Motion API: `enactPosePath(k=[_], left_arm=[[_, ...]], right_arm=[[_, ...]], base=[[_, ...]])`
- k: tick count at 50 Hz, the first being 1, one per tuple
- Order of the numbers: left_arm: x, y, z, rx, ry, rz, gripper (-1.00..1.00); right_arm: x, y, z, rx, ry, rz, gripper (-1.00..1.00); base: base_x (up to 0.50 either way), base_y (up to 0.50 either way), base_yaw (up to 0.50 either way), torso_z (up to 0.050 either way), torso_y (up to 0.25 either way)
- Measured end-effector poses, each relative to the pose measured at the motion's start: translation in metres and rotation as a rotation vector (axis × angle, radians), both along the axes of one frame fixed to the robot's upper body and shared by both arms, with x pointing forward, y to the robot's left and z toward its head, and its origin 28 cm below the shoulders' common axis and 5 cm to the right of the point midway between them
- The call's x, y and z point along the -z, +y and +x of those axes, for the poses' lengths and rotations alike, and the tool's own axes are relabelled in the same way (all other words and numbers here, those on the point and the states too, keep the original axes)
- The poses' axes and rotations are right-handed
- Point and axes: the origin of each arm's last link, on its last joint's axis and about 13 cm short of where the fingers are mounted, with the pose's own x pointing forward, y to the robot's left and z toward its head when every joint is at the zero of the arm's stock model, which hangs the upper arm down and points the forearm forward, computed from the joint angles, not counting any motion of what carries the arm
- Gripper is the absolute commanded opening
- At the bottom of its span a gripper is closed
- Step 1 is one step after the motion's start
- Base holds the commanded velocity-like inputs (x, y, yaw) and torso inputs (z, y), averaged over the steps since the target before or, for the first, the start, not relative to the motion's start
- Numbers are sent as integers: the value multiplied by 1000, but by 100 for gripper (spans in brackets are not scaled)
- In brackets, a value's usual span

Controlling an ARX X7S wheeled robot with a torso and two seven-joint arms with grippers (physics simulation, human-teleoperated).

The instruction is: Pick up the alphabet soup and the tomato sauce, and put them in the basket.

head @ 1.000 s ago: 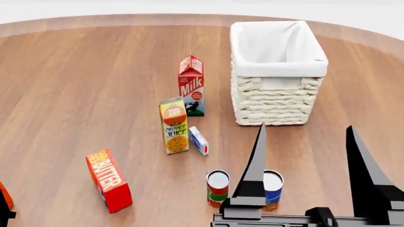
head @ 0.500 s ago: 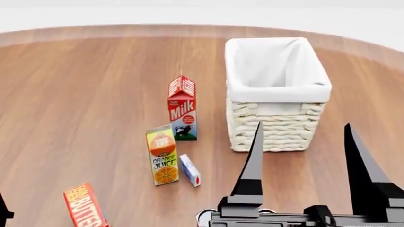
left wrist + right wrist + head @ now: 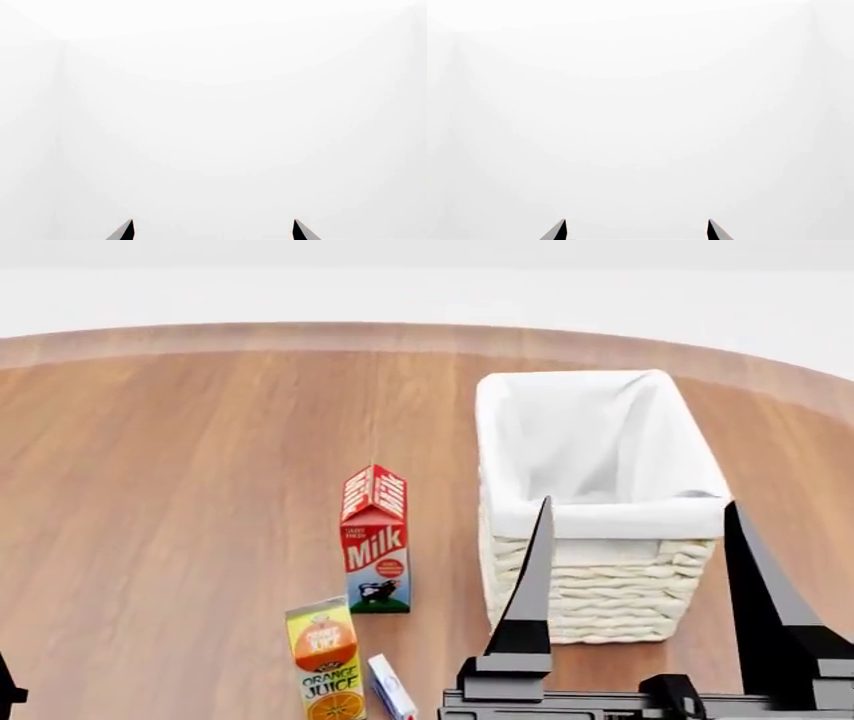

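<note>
A: Right, neither can is in shot. No blue-and-orange alphabet soup tin, no red, green and white tomato sauce tin, in any of the three views.

B: So what do we have?

A: The rectangular cream wicker basket with its white cloth lining [image 3: 587,530], empty as far as I can see, standing on the round wooden table [image 3: 174,490]. In front of it, low in the head view, the right arm's black tool [image 3: 638,530], its two pointed fingers spread wide with nothing between them.

B: And the left one?

A: The left tool [image 3: 213,231] shows just two dark tips in its wrist view, parted, against blank white. Empty too.

B: What does the next move turn on?

A: Finding the cans. My guess is they sit below the frame, nearer the robot than the basket, so the right arm looks closer.

B: Obstacles?

A: A red-and-white milk carton [image 3: 375,540] left of the basket, then an orange juice carton [image 3: 323,665] with a small white-and-blue box [image 3: 390,687] just beside it.
</note>
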Motion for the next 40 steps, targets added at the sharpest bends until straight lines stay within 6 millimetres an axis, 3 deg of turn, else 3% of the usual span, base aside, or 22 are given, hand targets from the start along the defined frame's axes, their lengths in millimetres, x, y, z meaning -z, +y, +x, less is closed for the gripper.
enactPosePath(k=[40], left_arm=[[0,0,0,-1,-2,2,100]], right_arm=[[2,1,0,-2,3,0,100]], base=[[382,0,0,0,1]])
